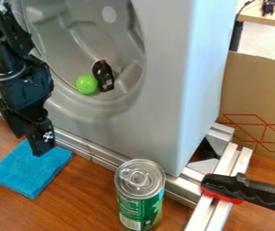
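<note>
"Camera view: how are your jaws, and what's nearest?"

"My black gripper (30, 145) hangs at eight o'clock, jaws parted, holding nothing; the blue cloth (31, 170) lies just below."

"Which step?"

"Lining up near the cloth, I'd judge. Gripping it would call for lowering, then closing."

"Containers?"

"Toward my one o'clock, the grey tub (73, 44) holds a green ball (86, 84) beside a dark bottle (103, 76). At my four stands a lidded can (139, 205), contents hidden."
</note>
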Controlling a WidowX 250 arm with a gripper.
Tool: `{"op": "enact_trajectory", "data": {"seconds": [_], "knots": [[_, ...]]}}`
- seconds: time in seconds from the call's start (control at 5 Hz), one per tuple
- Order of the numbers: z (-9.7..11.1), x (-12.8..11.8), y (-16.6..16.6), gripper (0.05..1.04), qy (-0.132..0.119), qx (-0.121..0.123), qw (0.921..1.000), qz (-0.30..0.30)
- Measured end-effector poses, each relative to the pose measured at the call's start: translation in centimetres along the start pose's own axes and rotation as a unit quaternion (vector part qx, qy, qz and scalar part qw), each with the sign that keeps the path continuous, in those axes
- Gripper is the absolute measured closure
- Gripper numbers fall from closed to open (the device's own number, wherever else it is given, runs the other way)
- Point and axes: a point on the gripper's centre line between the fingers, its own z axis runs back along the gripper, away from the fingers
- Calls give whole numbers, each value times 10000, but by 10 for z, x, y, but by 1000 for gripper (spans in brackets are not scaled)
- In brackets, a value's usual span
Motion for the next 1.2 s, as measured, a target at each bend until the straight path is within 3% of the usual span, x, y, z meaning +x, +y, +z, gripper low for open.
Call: {"op": "enact_trajectory", "data": {"seconds": [0.2,0.4,0.8,1.0,1.2], "knots": [[-5,-2,-2,87,91,-58,9999,-9],[-20,-15,17,87,508,-80,9984,251],[-46,-23,43,87,442,-160,9976,504],[-62,-22,49,87,436,-96,9972,597],[-63,-16,58,87,255,155,9966,764]]}}
